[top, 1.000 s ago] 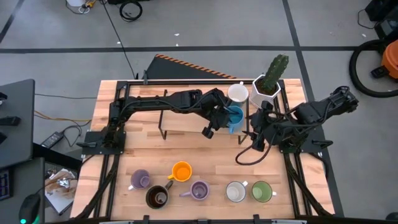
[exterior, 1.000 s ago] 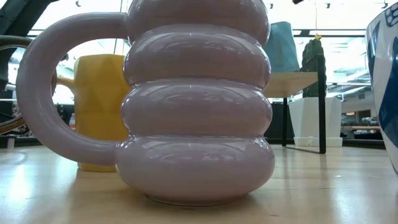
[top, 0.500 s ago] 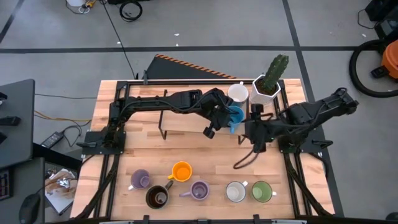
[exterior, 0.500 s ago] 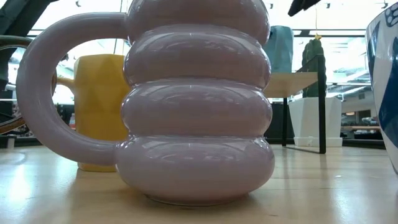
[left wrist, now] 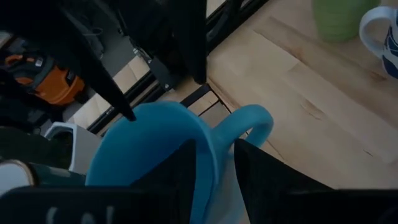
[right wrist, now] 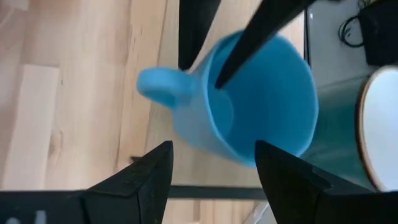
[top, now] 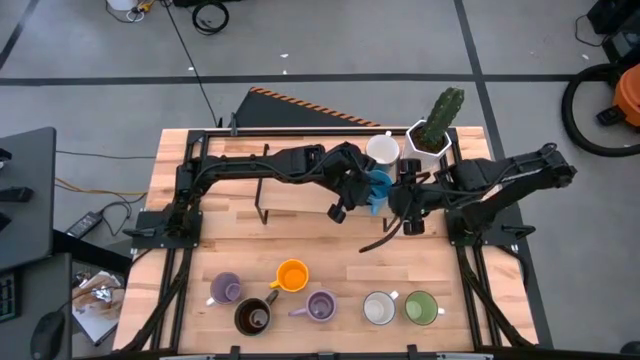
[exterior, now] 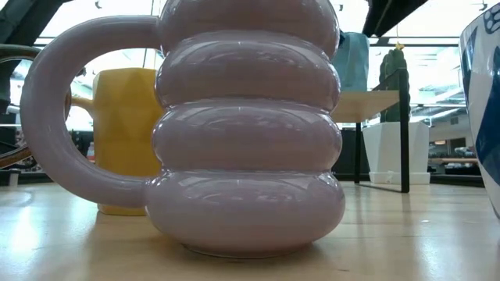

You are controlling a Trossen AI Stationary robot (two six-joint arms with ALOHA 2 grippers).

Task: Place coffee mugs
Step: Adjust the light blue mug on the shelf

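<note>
The blue mug [top: 379, 187] is at the raised rack [top: 300, 200] on the table's far side, and my left gripper [top: 368, 190] is shut on it. In the low view the blue mug [exterior: 353, 58] looks upright, its base level with the shelf top [exterior: 375, 97]. My right gripper [right wrist: 211, 180] is open just right of the blue mug [right wrist: 249, 106], fingers apart and clear of it. One white mug [top: 382, 150] stands on the rack. Lavender [top: 225, 289], dark brown [top: 252, 316], orange [top: 292, 275], lavender [top: 320, 305], white [top: 379, 308] and green [top: 421, 307] mugs stand along the near edge. My left gripper pinches the blue mug's wall at the rim [left wrist: 214, 165], right beside the handle [left wrist: 255, 121]. One finger [left wrist: 180, 180] is inside the mug and the other [left wrist: 261, 180] outside. The fingers come from the table's left side. Whether the base rests on the shelf, I cannot tell.
A white hexagonal pot with a green cactus [top: 430, 135] stands at the rack's right end, close behind my right arm. A black cable [top: 385, 238] hangs from my right arm over the table. The middle of the tabletop [top: 300, 240] is bare wood.
My right gripper has moved down, closing in on the blue mug, its cable trailing after it. My left gripper has kept its hold on the mug.
</note>
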